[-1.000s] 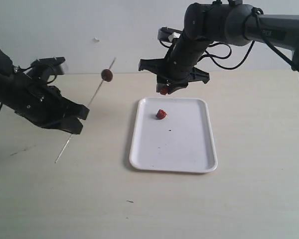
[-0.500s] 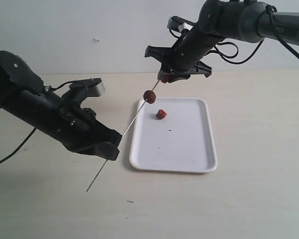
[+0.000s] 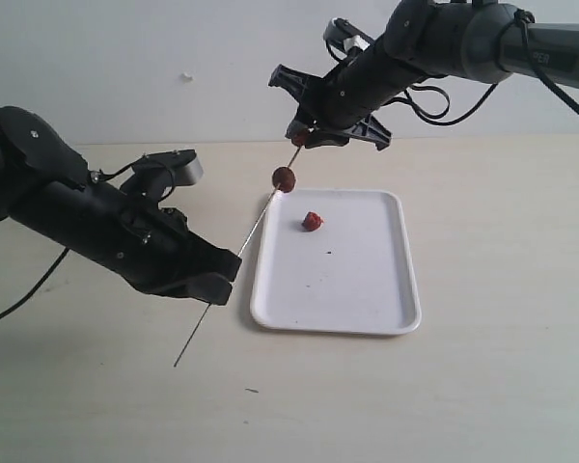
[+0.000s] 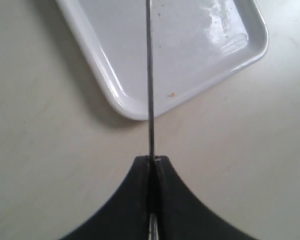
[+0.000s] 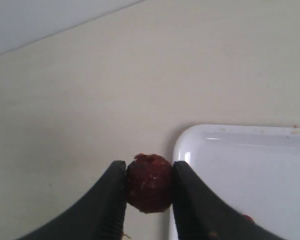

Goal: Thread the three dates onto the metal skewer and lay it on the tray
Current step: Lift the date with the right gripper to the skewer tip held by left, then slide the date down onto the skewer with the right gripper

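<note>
Lying flat on the pale table [image 3: 482, 386]: one white rectangular tray [image 3: 367, 289] with a low rim. Hanging above it: two black grippers. Squeezing shut on the one thin grey metal skewer [image 3: 256, 224], slanting up: the left gripper [image 3: 217, 282]. Pinching one round dark red date [image 5: 149, 184] by the skewer's tip: the right gripper [image 3: 307, 138]. Sitting threaded on the skewer: a second date [image 3: 284, 177]. Resting on the tray: a small red piece of fruit [image 3: 312, 221].
</note>
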Motion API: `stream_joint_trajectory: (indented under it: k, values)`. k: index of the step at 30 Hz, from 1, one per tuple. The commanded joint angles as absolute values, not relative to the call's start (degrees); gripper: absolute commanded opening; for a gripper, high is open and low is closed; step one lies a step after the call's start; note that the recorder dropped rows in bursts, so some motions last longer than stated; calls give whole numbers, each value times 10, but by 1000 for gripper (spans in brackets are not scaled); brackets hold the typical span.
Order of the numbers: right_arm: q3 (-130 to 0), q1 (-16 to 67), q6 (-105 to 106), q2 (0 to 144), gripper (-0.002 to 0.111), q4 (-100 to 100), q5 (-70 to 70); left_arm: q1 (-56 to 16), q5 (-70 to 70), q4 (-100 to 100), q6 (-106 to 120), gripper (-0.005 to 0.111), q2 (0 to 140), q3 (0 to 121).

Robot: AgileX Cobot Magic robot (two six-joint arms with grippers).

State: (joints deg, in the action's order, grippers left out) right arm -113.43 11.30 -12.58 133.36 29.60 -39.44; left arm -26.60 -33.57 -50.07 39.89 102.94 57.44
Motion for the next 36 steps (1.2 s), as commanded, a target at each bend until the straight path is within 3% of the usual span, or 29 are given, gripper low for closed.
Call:
stream_joint_trajectory:
  k: [1,36]
  values:
    - [-1135,110,-121,1328,31,331,-368,-269,-293,-504,385,0,1027,558]
    - [-1135,110,-90,1328,31,415,-358,-269,-217,-519,418,0,1072,555]
